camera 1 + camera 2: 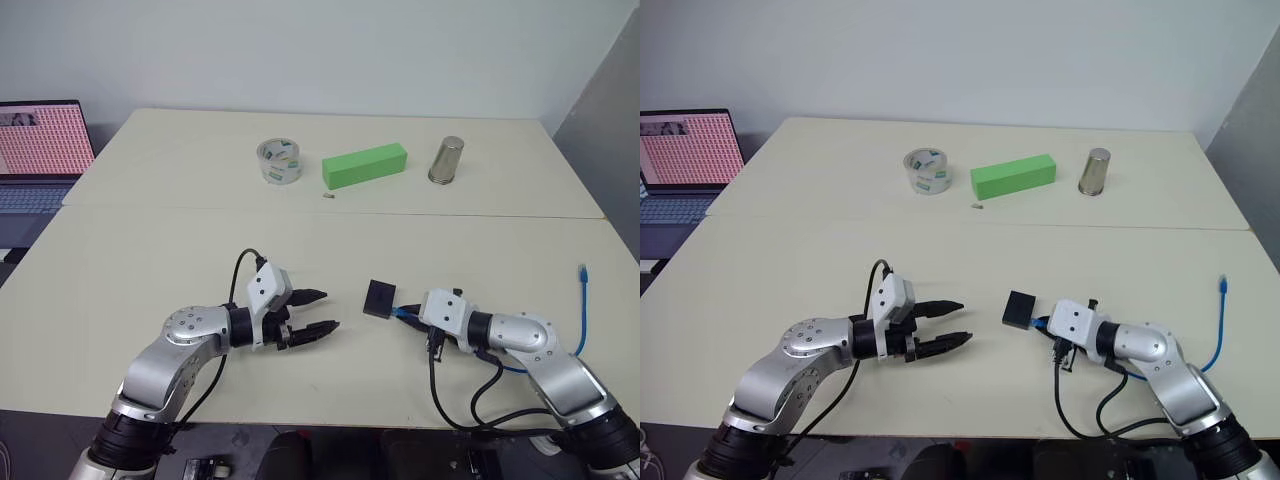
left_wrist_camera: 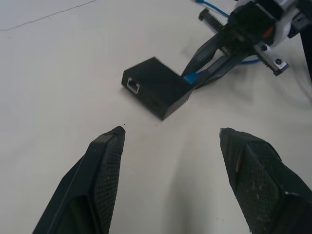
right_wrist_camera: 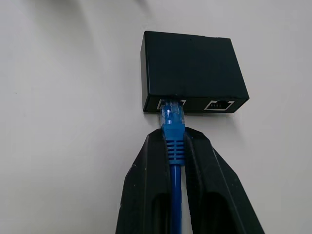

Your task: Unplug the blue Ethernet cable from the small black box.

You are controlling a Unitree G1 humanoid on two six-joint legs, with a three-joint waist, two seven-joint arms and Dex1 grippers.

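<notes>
On my feed, a clear tape roll point(image 1: 279, 161), a green block point(image 1: 365, 165) and an upright metal cup point(image 1: 446, 160) stood in a row on the far counter point(image 1: 150, 230), well beyond both pincers. A tiny dark speck point(image 1: 329, 196) lay just before the block. An open laptop point(image 1: 40, 150) sat far off past the left pincer.

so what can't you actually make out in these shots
- Whether the plug's latch tab is pressed: in the right wrist view the right gripper fingers close on the sides of the blue cable boot, but the tab doesn't show clearly.
- The small black box far side: hidden by its own body in the right wrist view.
- The cable's middle run: the right arm covers it in the eye views.
- The tiny item near the green block: too small.
</notes>
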